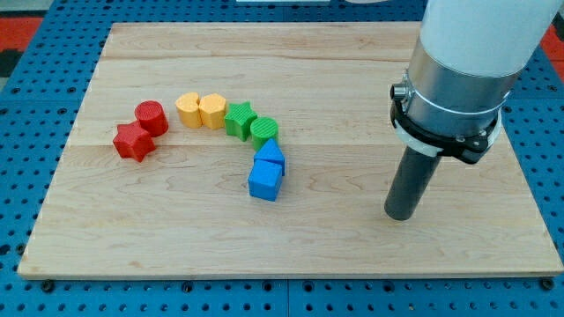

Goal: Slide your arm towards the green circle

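Note:
The green circle point(264, 131) stands near the middle of the wooden board point(291, 238), touching a green star point(239, 119) on its left and a blue triangle block point(270, 156) just below it. My tip point(401, 214) rests on the board far to the right of the green circle and somewhat lower in the view, with bare wood between them. It touches no block.
A blue cube point(264, 181) sits below the blue triangle block. Two yellow blocks point(201, 111) lie left of the green star. A red cylinder point(152, 117) and a red star point(133, 141) sit at the left. The arm's white body point(467, 53) looms at the top right.

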You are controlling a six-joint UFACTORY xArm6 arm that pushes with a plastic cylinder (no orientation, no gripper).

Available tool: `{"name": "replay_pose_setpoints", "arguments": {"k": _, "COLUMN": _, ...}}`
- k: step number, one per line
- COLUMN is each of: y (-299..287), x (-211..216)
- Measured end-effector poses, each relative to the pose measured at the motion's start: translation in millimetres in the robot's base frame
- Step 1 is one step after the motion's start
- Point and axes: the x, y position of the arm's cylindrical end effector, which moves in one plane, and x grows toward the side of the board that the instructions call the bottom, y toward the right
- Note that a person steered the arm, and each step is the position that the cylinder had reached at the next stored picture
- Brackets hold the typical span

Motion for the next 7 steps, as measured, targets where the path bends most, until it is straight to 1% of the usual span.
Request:
{"name": "replay_pose_setpoints", "arguments": {"k": 1, "y": -6, "x": 4}}
{"name": "replay_pose_setpoints", "arguments": {"k": 2, "y": -29, "x": 29}}
{"name": "replay_pose_setpoints", "arguments": {"k": 3, "y": -69, "x": 57}}
{"name": "replay_pose_setpoints", "arguments": {"k": 4, "y": -94, "x": 61}}
{"name": "replay_pose_setpoints", "arguments": {"k": 5, "y": -105, "x": 61}}
{"name": "replay_pose_setpoints", "arguments": {"k": 7, "y": -102, "x": 61}}
